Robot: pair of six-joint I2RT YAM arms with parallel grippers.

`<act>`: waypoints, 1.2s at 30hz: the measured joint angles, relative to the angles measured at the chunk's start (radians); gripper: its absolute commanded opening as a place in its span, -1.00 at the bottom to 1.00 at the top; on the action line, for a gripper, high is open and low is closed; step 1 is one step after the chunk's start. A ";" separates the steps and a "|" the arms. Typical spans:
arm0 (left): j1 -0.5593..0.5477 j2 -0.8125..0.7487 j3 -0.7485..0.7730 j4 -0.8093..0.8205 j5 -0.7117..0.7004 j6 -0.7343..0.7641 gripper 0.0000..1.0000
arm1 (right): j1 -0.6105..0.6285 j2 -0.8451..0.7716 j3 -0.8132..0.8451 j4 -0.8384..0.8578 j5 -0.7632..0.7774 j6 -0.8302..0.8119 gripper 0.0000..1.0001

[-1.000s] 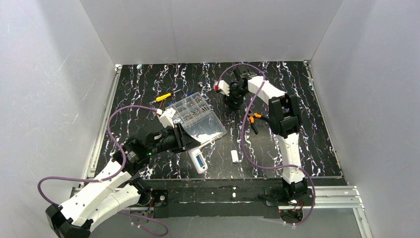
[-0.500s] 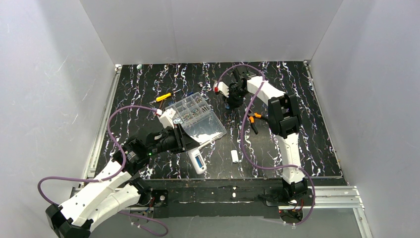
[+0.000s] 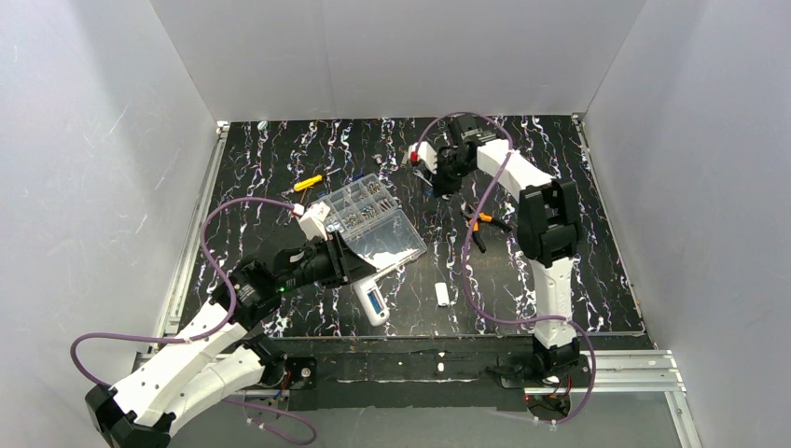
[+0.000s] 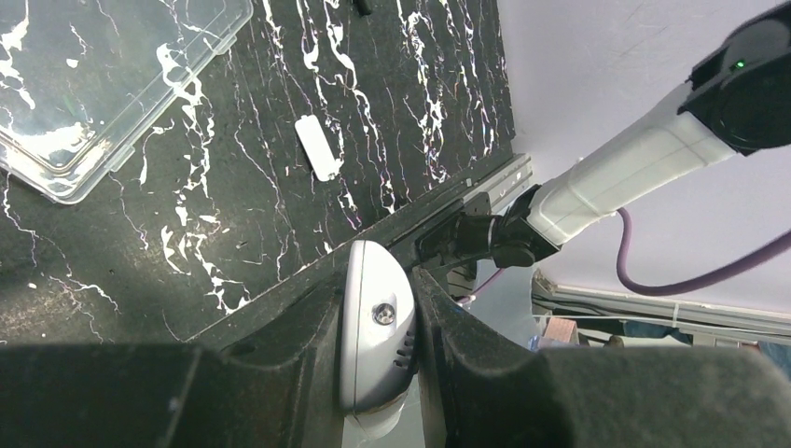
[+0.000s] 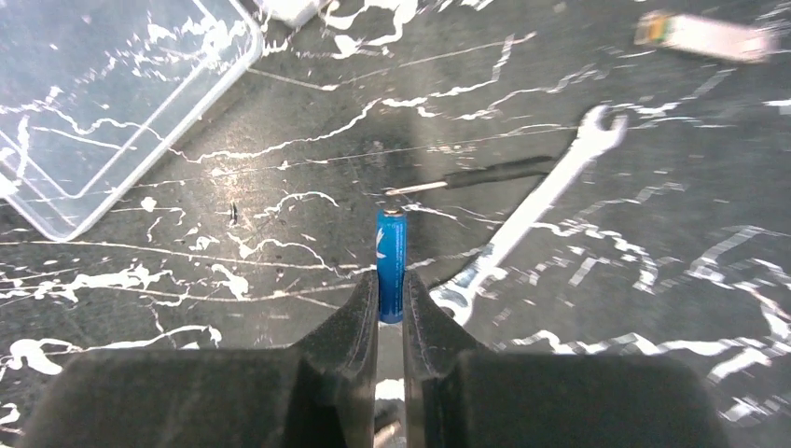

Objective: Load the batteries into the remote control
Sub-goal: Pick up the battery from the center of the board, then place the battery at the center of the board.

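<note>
**One battery pinched, remote clamped**

The right pincer [image 5: 391, 301] is closed to a narrow gap on a blue battery [image 5: 391, 257]. It grips the battery's lower end, so the rest of the cylinder sticks out past the fingertips. The pincer hangs above the far part of the black marbled desk [image 3: 597, 271], over a silver wrench [image 5: 536, 210] and a thin black tool [image 5: 490, 173].

The left pincer [image 4: 378, 313] is shut tight on the white remote control [image 4: 376, 350], with a finger on each long side, close to the desk's near edge. Seen from overhead, the remote lies just beside the open lid of the clear compartment box [image 3: 368, 219]. A small white cover piece [image 3: 442, 293] lies flat to its right, apart from it. Orange-handled pliers [image 3: 480, 224] lie further back.
</note>
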 measured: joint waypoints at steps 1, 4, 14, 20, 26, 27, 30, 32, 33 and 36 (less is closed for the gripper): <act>0.000 0.000 0.000 0.000 0.000 0.000 -1.00 | -0.003 -0.023 0.000 0.002 -0.004 0.007 -0.97; 0.000 0.000 0.000 0.000 0.000 0.001 -1.00 | -0.007 -0.105 -0.016 0.022 -0.010 0.035 -0.97; 0.000 0.005 0.041 -0.015 -0.001 0.039 -1.00 | -0.023 -0.601 -0.488 0.304 -0.211 0.388 -0.97; 0.000 0.039 0.043 -0.010 0.000 0.041 -1.00 | 0.009 -0.894 -0.798 0.550 -0.289 0.653 -0.97; 0.002 0.064 0.034 0.098 0.000 0.048 -1.00 | 0.192 -1.109 -0.889 0.544 -0.193 0.631 -0.97; 0.002 0.064 0.025 0.134 0.000 0.052 -1.00 | 0.222 -1.135 -0.890 0.533 -0.176 0.610 -0.97; 0.002 0.068 -0.029 0.285 0.003 0.083 -1.00 | 0.298 -1.244 -0.918 0.519 -0.140 0.529 -0.97; 0.002 0.080 -0.055 0.365 0.007 0.109 -1.00 | 0.306 -1.315 -0.960 0.520 -0.140 0.480 -0.97; 0.002 0.087 -0.063 0.395 0.013 0.121 -1.00 | 0.306 -1.349 -0.983 0.517 -0.143 0.454 -0.97; 0.003 0.121 -0.075 0.510 0.063 0.170 -1.00 | 0.306 -1.423 -1.033 0.515 -0.169 0.375 -0.97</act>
